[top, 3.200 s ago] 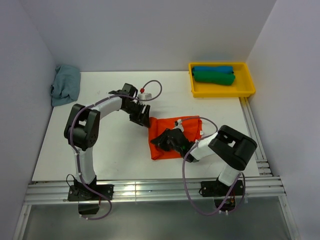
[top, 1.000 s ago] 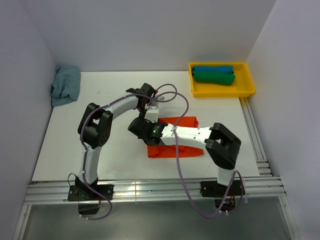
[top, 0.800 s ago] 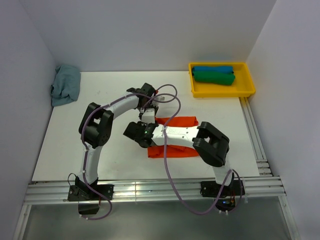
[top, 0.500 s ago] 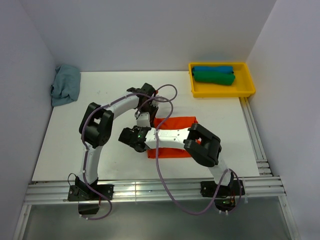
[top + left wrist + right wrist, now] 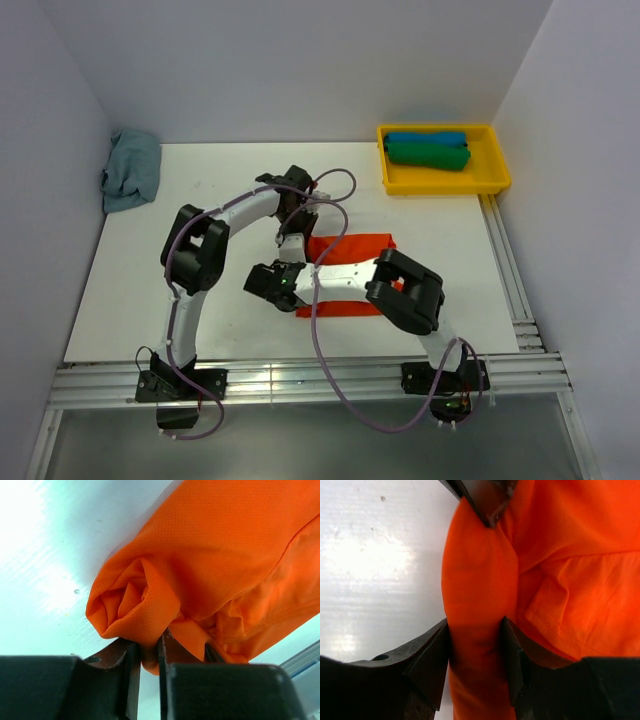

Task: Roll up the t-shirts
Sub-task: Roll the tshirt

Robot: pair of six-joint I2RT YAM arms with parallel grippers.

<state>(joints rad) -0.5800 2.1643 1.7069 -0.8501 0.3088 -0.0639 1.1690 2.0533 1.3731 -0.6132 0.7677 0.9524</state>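
1. Left wrist view: the left gripper [image 5: 148, 652], almost closed, pinches a fold at the rolled end of the orange t-shirt [image 5: 225, 555].
2. The right gripper [image 5: 476, 645], half open, is closing on a fold of the cloth; the shirt lies mid-table, partly rolled.
3. Next, I judge, both grippers must turn the roll evenly over the flat part.
4. The table [image 5: 130, 300] and walls [image 5: 300, 70] are white. The blue t-shirt [image 5: 425, 137] and green t-shirt [image 5: 428, 155] lie rolled in a yellow tray [image 5: 440, 187]; a grey-blue cloth [image 5: 130, 170] sits far left.

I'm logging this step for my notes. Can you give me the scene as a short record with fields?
orange t-shirt: partly rolled from one end, lying flat otherwise
left gripper: shut on the roll's end fold
right gripper: closing on a fold of the cloth
blue t-shirt, green t-shirt: rolled, in yellow tray, far right
blue-grey cloth: crumpled, far left corner
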